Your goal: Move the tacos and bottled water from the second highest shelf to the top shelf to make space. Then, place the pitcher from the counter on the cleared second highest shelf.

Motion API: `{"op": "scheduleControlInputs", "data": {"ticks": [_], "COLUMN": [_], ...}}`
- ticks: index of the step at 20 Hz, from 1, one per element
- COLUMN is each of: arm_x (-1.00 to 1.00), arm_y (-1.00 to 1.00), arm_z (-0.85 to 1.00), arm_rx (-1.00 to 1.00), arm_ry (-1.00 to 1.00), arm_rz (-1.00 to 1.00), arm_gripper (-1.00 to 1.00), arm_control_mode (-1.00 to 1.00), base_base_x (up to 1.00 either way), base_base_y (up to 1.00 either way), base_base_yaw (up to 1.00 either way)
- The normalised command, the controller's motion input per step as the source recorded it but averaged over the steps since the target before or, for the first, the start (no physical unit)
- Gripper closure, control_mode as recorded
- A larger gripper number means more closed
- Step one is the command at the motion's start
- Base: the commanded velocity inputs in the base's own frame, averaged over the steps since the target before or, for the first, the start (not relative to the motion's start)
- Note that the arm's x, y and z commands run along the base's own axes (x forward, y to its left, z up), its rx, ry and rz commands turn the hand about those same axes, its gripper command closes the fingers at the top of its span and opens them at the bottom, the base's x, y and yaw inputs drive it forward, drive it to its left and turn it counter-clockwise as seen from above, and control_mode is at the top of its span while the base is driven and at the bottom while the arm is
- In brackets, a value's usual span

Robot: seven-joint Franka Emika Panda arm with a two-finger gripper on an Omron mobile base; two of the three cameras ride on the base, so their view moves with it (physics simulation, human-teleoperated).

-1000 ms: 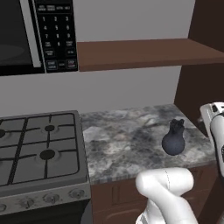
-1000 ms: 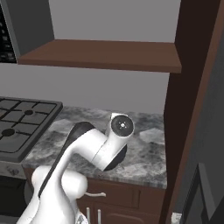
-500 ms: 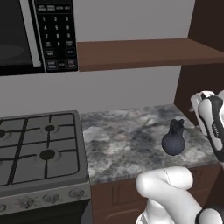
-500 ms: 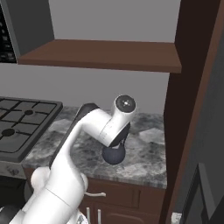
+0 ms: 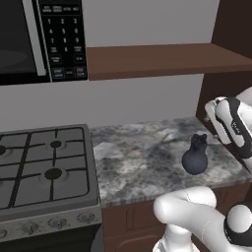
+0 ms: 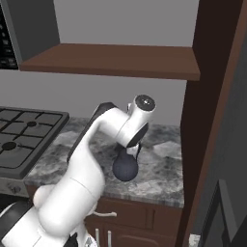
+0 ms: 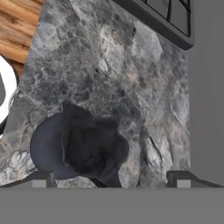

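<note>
One bulbous dark pitcher on marbled counter, seemingly matte.

pitcher | dark blue-grey, upright | on marbled counter

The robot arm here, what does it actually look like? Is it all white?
Mostly. The arm is built of smooth, rounded glossy white shells, with dark grey to black bands at the joints and a round capped end at the wrist. The gripper ends in two small dark, blocky finger tips. No cables show.
</note>
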Motion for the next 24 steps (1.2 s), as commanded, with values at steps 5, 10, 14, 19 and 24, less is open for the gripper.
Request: {"op": "scheduleControlInputs", "data": {"ticks": [5,10,14,19,24], "arm_x": [0.23,0.21,0.11,0.06,0.00], "arm_y": [0.00,0.00,-0.08,-0.16,-0.02], "arm_z": [-0.16,-0.21,-0.17,-0.16,-0.16], "arm_rx": [-0.07,-0.07,-0.04,-0.02,-0.04], "arm_ry": [0.06,0.07,0.06,0.03,0.03], "arm_rz": [0.16,0.14,0.13,0.12,0.07], "arm_gripper": [-1.00,-1.00,-1.00,-1.00,-1.00], "arm_control_mode": [-1.00,-1.00,-1.00,-1.00,-1.00], "base_base_x": [0.00,0.00,0.00,0.00,0.00], "base_base_y": [0.00,0.00,0.00,0.00,0.00], "base_base_yaw": [0.00,0.00,0.00,0.00,0.00]}}
